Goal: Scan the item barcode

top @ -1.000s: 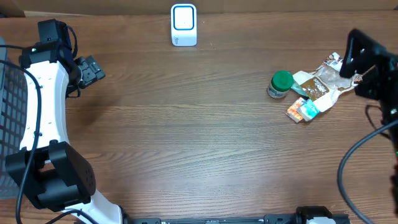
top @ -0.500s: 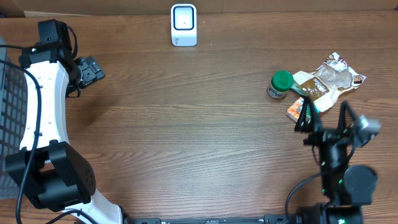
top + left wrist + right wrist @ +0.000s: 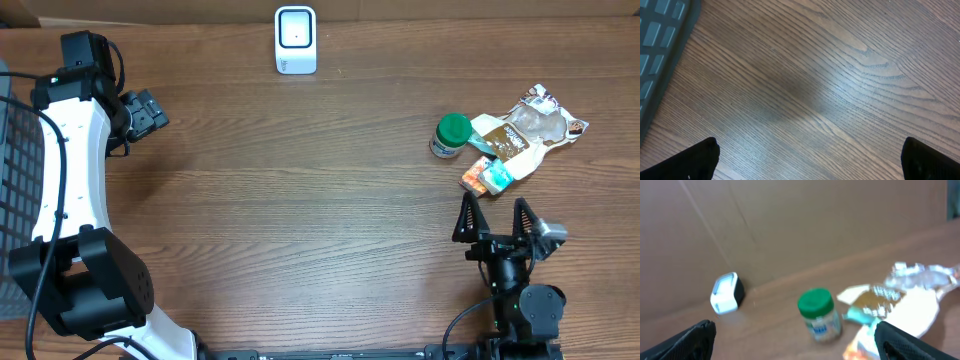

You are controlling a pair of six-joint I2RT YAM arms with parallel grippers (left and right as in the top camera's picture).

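A white barcode scanner (image 3: pixel 296 40) stands at the table's far edge; the right wrist view shows the scanner (image 3: pixel 726 294) blurred at left. The items lie at the right: a small jar with a green lid (image 3: pixel 451 135) (image 3: pixel 819 314), crumpled snack packets (image 3: pixel 525 130) (image 3: pixel 910 295) and a small orange and teal packet (image 3: pixel 487 176). My right gripper (image 3: pixel 495 215) (image 3: pixel 800 342) is open, just in front of the items and pointing at them, holding nothing. My left gripper (image 3: pixel 150 110) (image 3: pixel 810 160) hangs open over bare wood at the far left.
A dark grid basket (image 3: pixel 15 150) (image 3: pixel 660 50) sits at the table's left edge beside my left arm. A brown cardboard wall (image 3: pixel 790 220) closes off the back of the table behind the scanner.
My right arm has swung from the far right edge down to the front of the table and now faces the items. The left arm and all objects stayed put.
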